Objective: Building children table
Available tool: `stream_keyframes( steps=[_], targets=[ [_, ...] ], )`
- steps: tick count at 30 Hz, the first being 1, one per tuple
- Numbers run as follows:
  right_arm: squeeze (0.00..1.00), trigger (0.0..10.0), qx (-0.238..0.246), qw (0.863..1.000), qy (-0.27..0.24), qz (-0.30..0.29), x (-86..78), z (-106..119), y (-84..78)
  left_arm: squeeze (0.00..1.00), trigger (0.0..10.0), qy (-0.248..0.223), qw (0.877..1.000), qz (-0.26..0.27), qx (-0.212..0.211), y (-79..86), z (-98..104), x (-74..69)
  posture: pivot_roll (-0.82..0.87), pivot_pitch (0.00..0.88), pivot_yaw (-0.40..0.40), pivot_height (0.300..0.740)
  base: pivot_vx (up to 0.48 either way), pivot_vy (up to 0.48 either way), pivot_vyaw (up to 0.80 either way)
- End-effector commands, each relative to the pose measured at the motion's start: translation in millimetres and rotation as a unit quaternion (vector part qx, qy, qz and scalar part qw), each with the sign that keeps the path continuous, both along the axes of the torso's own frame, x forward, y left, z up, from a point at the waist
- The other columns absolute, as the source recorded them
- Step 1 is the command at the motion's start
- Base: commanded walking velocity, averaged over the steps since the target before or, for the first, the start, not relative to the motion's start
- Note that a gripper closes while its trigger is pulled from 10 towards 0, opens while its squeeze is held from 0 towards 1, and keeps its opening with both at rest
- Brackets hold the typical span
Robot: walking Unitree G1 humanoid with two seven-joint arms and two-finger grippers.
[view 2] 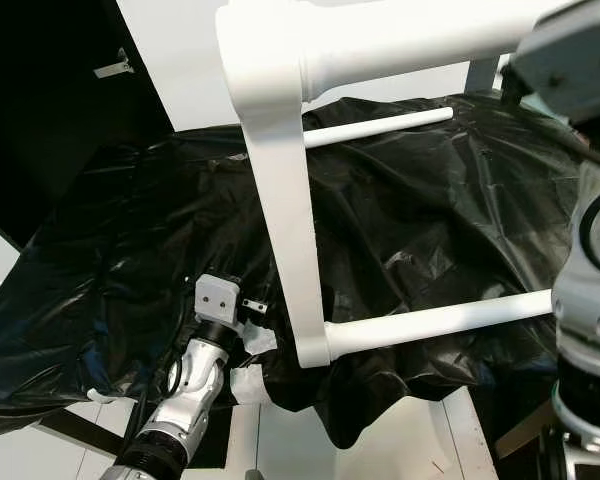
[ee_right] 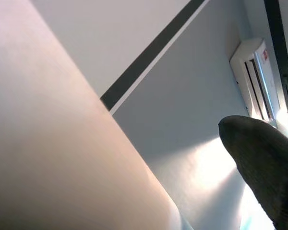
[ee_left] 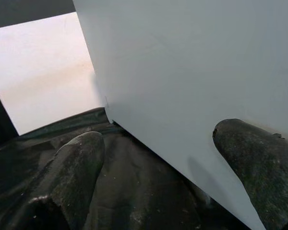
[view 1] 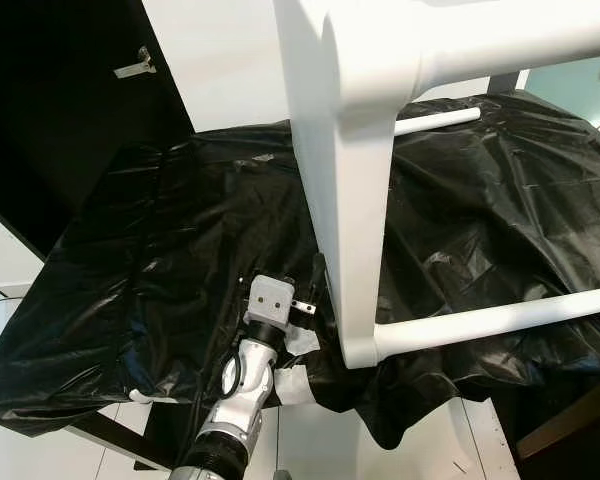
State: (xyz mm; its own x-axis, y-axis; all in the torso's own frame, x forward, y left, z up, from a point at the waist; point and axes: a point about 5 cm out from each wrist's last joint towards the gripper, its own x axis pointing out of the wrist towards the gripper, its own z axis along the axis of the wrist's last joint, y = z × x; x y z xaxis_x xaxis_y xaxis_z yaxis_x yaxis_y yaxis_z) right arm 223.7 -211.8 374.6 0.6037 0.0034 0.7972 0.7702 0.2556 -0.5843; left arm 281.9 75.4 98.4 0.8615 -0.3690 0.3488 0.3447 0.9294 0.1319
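Observation:
A white table stands on a black plastic sheet [view 1: 160,250]. Its tabletop, stood on edge, comes down to the sheet's near edge, and a lower leg [view 1: 500,318] runs off to the right. A thin leg sticks out behind, and a thick upper leg [view 2: 410,40] spans the top. My left gripper [view 1: 315,290] is low, at the left side of the tabletop's lower end. It is open in the left wrist view [ee_left: 158,139], with one finger [ee_left: 259,158] against the white tabletop and the other over the plastic. My right gripper [view 2: 515,80] is high up at the upper leg's right end.
A dark door [view 1: 60,100] with a metal handle [view 1: 135,68] stands at the back left. White floor tiles [view 1: 310,440] show below the sheet's edge. White scraps [view 1: 300,345] lie by my left wrist. The right wrist view catches a wall air conditioner [ee_right: 254,72].

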Motion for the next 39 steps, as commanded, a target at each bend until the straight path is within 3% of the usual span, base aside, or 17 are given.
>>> stream_keyframes(
  steps=[1,3,4,6,7,14,16,19,21,22,24,26,27,31,33,36,39],
  targets=[
    [0.0,10.0,-0.001,1.0,0.015,-0.001,4.1,1,0.2,0.0,10.0,0.006,1.0,-0.005,0.01,-0.8,-6,-3.3,0.0,0.0,0.089,0.74,0.0,0.0,0.0],
    [0.0,10.0,0.005,1.0,0.026,-0.008,7.0,2,-3.3,0.0,10.0,0.006,1.0,-0.004,0.009,-1.2,-6,-3.3,0.0,0.0,0.085,0.74,0.0,0.0,0.0],
    [0.0,5.0,0.009,0.999,0.038,-0.018,10.2,2,-7.2,0.0,10.0,0.007,1.0,-0.003,0.007,-1.4,-6,-3.3,0.0,0.0,0.084,0.74,0.0,0.0,0.0],
    [0.0,5.0,0.014,0.998,0.051,-0.025,13.2,2,-10.9,0.0,10.0,0.007,1.0,-0.002,0.007,-1.4,-6,-3.5,0.0,0.0,0.082,0.74,0.0,0.0,0.0],
    [0.0,0.0,0.021,0.997,0.064,-0.032,16.5,1,-15.3,0.0,10.0,0.007,1.0,-0.001,0.006,-1.7,-7,-4.2,0.0,0.0,0.081,0.74,0.0,0.0,0.0],
    [0.0,0.0,0.068,0.984,0.158,-0.039,40.0,-12,-32.4,0.0,10.0,0.009,1.0,-0.001,0.003,-3.5,-8,-6.5,0.0,0.0,0.068,0.74,0.0,0.0,0.0],
    [0.0,0.0,0.133,0.969,0.209,-0.02,57.0,-28,-41.5,0.0,10.0,0.011,1.0,0.002,-0.001,-4.5,-9,-8.5,0.01,0.0,0.062,0.74,0.0,0.0,0.0],
    [0.0,0.0,0.199,0.952,0.231,0.001,73.8,-39,-49.3,0.0,10.0,0.014,1.0,0.002,-0.004,-5.9,-10,-10.1,0.01,0.0,0.058,0.74,0.0,0.0,0.0],
    [0.0,0.0,0.262,0.943,0.203,0.005,90.5,-46,-59.5,0.0,10.0,0.015,1.0,0.007,-0.009,-7.2,-11,-11.0,0.01,0.0,0.047,0.74,0.0,0.0,0.0],
    [0.0,0.0,0.33,0.926,0.182,0.015,96.9,-53,-66.5,0.0,10.0,0.016,1.0,0.01,-0.011,-7.4,-11,-11.7,0.03,0.0,0.039,0.74,0.0,0.0,0.0],
    [0.0,0.0,0.401,0.902,0.155,0.02,98.4,-66,-74.9,0.0,10.0,0.016,1.0,0.017,-0.014,-6.1,-11,-12.8,0.03,0.0,0.036,0.74,0.0,0.0,0.0],
    [0.0,0.0,0.436,0.889,0.14,0.021,97.1,-76,-78.3,0.0,10.0,0.016,1.0,0.019,-0.014,-4.9,-11,-13.4,0.04,0.0,0.039,0.74,0.0,0.0,0.0],
    [0.0,0.0,0.484,0.863,0.135,0.041,97.2,-89,-76.2,0.0,10.0,0.016,1.0,0.019,-0.014,-4.3,-11,-13.7,0.03,0.0,0.044,0.74,0.0,0.0,0.0],
    [0.0,0.0,0.563,0.818,0.105,0.043,91.7,-116,-90.6,0.0,10.0,0.017,1.0,0.013,-0.013,-6.4,-10,-12.5,0.02,0.0,0.057,0.74,0.0,0.0,0.0],
    [0.0,0.0,0.581,0.81,0.078,0.027,86.4,-127,-102.7,0.0,10.0,0.016,1.0,0.009,-0.012,-7.2,-9,-12.4,0.02,0.0,0.063,0.74,0.0,0.0,0.0],
    [0.0,0.0,0.586,0.807,0.053,-0.05,75.3,-151,-127.2,0.0,10.0,0.017,1.0,0.007,-0.009,-7.7,-9,-12.6,0.02,0.0,0.069,0.74,0.0,0.0,0.0],
    [0.0,0.0,0.588,0.805,0.049,-0.058,76.2,-154,-127.7,0.0,10.0,0.016,1.0,0.01,-0.008,-5.6,-9,-11.9,0.02,0.0,0.072,0.74,0.0,0.0,0.0]
  ],
)
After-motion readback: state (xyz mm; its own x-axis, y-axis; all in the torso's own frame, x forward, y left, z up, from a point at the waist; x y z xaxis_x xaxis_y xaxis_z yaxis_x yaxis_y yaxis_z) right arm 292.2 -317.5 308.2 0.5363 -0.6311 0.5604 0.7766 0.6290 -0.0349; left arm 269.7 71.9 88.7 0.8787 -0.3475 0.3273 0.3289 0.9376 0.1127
